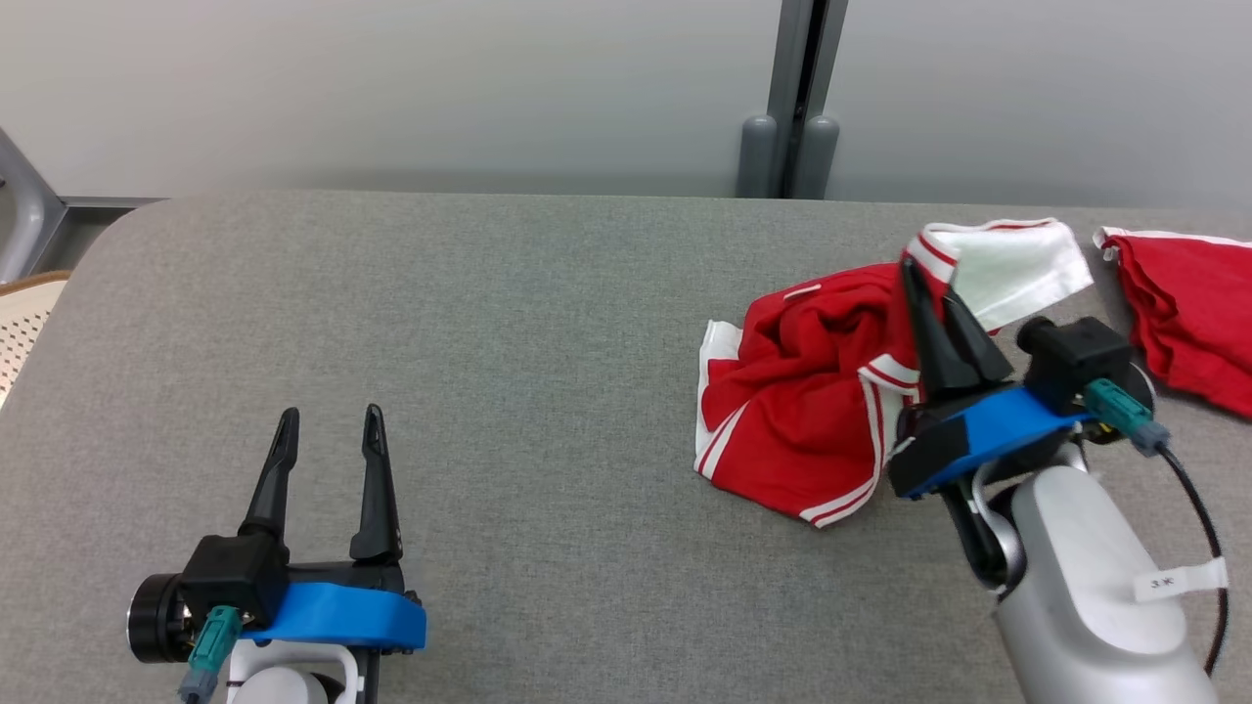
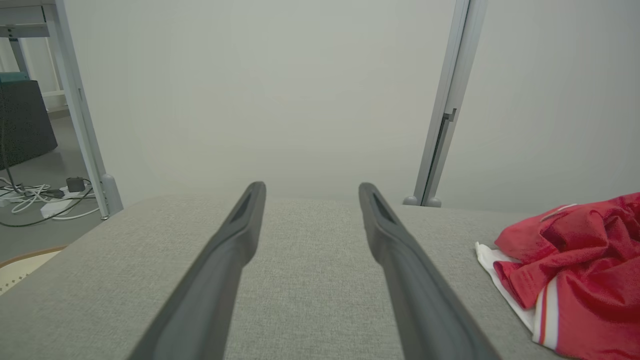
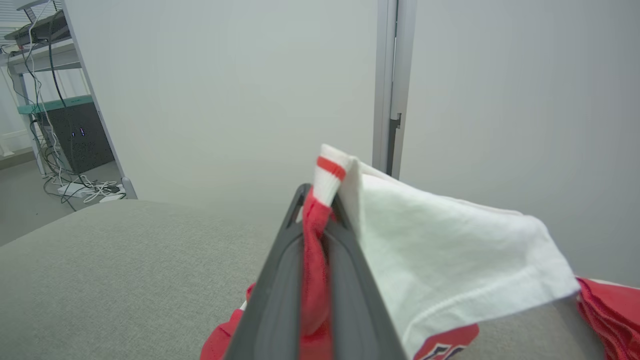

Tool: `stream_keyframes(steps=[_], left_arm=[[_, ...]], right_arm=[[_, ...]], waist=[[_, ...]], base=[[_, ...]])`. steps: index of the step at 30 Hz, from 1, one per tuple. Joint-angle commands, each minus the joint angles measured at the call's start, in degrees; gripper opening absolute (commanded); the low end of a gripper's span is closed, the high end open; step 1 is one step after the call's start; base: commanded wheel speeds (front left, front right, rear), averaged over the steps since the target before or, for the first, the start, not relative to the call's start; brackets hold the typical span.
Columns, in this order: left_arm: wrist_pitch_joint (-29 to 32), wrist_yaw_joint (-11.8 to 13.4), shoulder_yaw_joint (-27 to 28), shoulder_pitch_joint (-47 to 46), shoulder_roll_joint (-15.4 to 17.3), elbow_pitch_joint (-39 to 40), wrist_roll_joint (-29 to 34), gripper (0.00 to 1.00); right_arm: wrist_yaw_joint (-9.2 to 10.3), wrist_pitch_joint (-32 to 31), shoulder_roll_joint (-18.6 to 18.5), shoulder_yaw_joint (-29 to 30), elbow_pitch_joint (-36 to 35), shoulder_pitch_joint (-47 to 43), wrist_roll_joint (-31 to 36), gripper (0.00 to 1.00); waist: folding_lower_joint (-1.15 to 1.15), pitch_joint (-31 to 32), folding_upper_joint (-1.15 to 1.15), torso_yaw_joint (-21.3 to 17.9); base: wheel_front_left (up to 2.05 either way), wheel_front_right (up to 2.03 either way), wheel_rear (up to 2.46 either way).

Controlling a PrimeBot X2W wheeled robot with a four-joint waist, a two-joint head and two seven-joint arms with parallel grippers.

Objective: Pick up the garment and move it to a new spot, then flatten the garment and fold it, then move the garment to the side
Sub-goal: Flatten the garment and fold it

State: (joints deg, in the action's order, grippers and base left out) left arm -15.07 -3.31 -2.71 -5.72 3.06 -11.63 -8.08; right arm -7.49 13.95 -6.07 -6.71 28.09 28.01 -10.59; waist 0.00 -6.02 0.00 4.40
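Pinching garment (image 1: 802, 381) w/ R hand (image 1: 929, 282) | L hand (image 1: 331, 414) apart | 2nd red cloth (image 1: 1188, 303) nearby

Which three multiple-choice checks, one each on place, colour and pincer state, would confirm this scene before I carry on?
1. Where on the table is the bunched garment?
A) robot's left
B) robot's right
C) near edge, centre
2. What colours is the garment?
A) red and white
B) blue and yellow
C) all black
3. How is the right pincer?
A) open over bare table
B) open beside the garment
C) shut on the garment

Answers: 1 B, the head view shows it on the right half; 2 A, red cloth with white stripes and a white panel; 3 C, the right wrist view shows red cloth pinched between the fingers.
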Motion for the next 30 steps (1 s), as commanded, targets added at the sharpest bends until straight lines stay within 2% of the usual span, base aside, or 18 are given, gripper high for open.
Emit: stream_keyframes(steps=[1,10,19,24,30], left_arm=[[-0.13,0.04,0.0,0.36,-0.08,0.09,-0.06,1.0],[-0.13,0.24,0.48,-0.11,-0.15,0.69,-0.19,1.0],[-0.13,0.13,1.43,0.15,-0.18,0.92,-0.03,1.0],[-0.13,0.16,1.71,-0.23,-0.19,0.99,0.16,1.0],[-0.13,0.26,1.74,-0.45,-0.2,1.23,-0.06,1.0]], right_arm=[[-0.01,-0.3,0.62,-1.56,-0.78,1.67,-0.67,0.0],[-0.01,-0.67,3.11,-16.13,-3.71,8.64,-5.48,0.0],[-0.01,0.26,3.15,-31.88,-11.78,15.68,-17.8,0.0],[-0.01,0.75,3.17,-35.77,-16.54,20.48,-21.39,0.0],[-0.01,1.02,3.15,-35.89,-18.26,23.72,-24.75,0.0]], waist=[[0.0,0.07,0.0,0.36],[0.0,-0.02,0.0,2.32],[0.0,0.21,0.0,2.67],[0.0,0.41,0.0,2.39],[0.0,0.55,0.0,2.18]], base=[[0.0,0.0,0.0],[0.0,0.0,0.0],[0.0,0.0,0.0],[0.0,0.0,0.0],[0.0,0.0,0.0]])
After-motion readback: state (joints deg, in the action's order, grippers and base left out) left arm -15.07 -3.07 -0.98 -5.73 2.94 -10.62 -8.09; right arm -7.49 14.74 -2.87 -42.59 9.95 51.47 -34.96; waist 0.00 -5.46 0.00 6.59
